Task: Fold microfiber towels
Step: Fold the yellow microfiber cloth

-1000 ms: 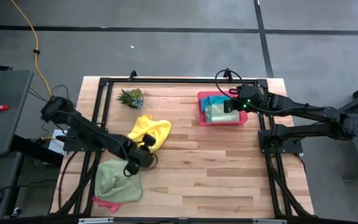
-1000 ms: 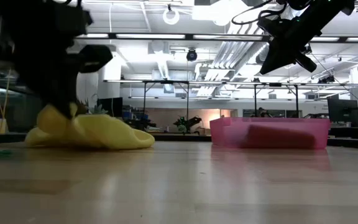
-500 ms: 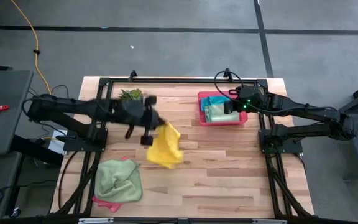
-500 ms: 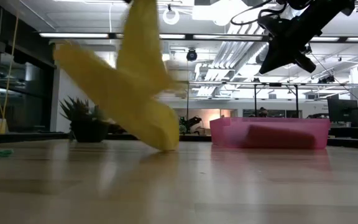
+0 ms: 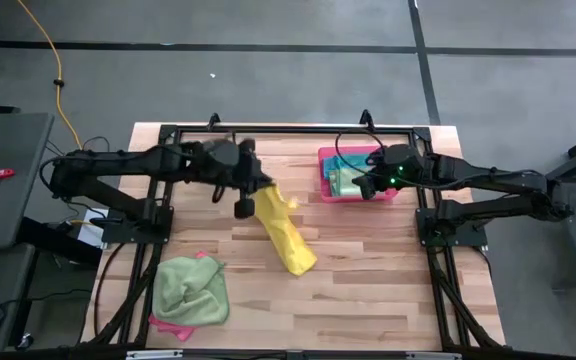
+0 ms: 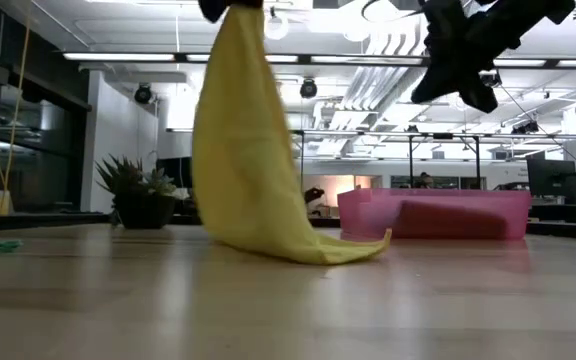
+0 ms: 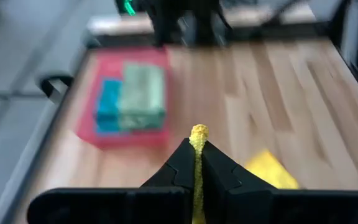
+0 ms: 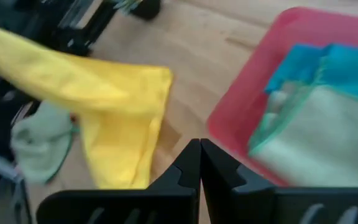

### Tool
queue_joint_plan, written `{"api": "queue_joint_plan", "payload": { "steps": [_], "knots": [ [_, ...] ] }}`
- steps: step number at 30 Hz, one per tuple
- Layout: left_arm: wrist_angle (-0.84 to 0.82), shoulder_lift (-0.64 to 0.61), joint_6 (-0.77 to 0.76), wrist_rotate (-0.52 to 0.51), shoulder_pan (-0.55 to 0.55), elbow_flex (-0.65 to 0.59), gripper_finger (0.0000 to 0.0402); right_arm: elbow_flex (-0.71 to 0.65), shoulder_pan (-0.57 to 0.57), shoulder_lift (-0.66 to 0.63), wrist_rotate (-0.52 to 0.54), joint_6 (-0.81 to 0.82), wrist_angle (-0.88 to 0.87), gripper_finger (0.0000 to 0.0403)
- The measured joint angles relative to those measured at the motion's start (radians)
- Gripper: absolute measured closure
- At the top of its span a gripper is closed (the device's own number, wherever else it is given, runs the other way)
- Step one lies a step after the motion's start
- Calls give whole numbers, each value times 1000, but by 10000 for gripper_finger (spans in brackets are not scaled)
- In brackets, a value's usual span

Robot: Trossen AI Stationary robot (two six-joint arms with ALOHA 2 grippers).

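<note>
Beside the pink tray (image 5: 358, 192), left end effector (image 5: 245, 192) is clenched on the yellow towel (image 5: 286, 232), now lifted off the counter (image 5: 368, 280) and hanging, tail dragging: ready to spread. Right end effector (image 5: 365, 184) hovers over tray, shut, empty.

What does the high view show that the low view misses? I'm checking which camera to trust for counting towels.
Only the high view shows the folded teal towel and light green towel lying inside the pink tray, plus the pink towel under the loose light green towel.

Only the low view shows the room behind the table.

Both show the yellow towel hanging from the shut left claw with its lower end on the table, the plant, and the right claw above the tray.
</note>
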Motion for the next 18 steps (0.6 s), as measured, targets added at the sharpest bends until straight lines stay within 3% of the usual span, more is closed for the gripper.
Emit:
{"api": "queue_joint_plan", "payload": {
  "steps": [8,13,18],
  "knots": [
    [-34,176,-19,17,-100,0,401,0,106,68,-9,9,16,364],
    [-23,303,18,96,-174,-1,401,0,162,175,-50,-2,134,309],
    [-130,346,135,126,-252,-2,401,0,215,306,-110,-62,282,269]
  ]
}}
